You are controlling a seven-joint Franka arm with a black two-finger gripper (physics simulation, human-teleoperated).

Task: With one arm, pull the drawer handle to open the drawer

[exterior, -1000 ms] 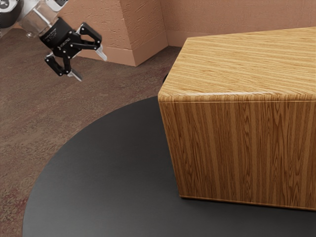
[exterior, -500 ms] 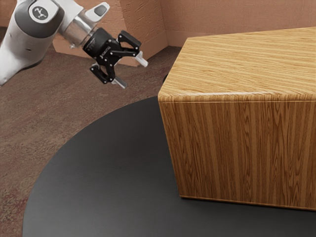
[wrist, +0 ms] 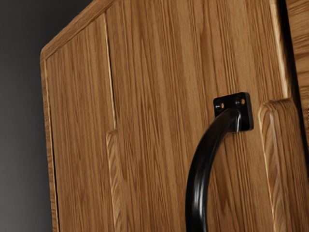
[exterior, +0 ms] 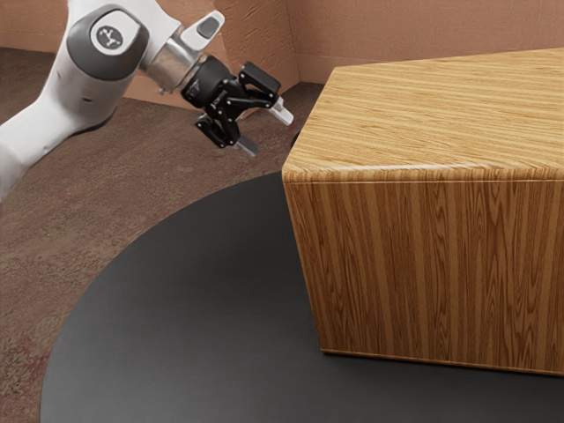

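End effector (exterior: 263, 130) hangs released and empty beside the wooden cabinet (exterior: 423, 203), whose facing side carries the black drawer handle (wrist: 205, 164); approach step, I judge: next, straddle that handle and clench

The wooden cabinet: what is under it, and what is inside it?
Under the wooden cabinet lies the round black table. The inside cannot be seen: wooden walls and the drawer front with its black handle cover it.

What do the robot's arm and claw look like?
The arm is smooth, white and rounded, with a grey round joint cap and a silvery wrist collar. The gripper is black, made of linked bars, with pale grey fingertips.
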